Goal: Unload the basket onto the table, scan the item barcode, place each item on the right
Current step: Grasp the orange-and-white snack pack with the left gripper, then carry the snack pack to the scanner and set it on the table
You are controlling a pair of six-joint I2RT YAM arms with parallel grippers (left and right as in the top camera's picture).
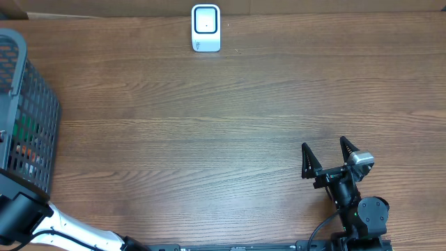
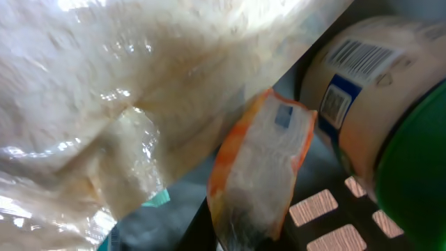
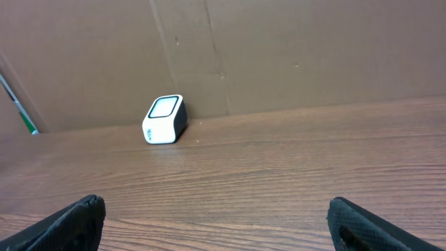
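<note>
Left arm [image 1: 70, 230] reaches into the basket [image 1: 38, 111] at the table's [image 1: 209, 139] left edge; the scanner [image 1: 205, 28] stands at the far edge.
The left pincer, hidden from view, is closed, on what I cannot tell. Its camera shows a clear bag [image 2: 104, 90], an orange-edged packet [image 2: 258, 174] and a barcoded jar [image 2: 362, 84] packed close together. The right pincer [image 1: 323, 143] is wide open and empty near the near right corner.

A wood-grain table [image 1: 209, 139] carries a white barcode scanner [image 1: 205, 28] at twelve o'clock and a dark mesh basket [image 1: 31, 104] at nine o'clock.
</note>
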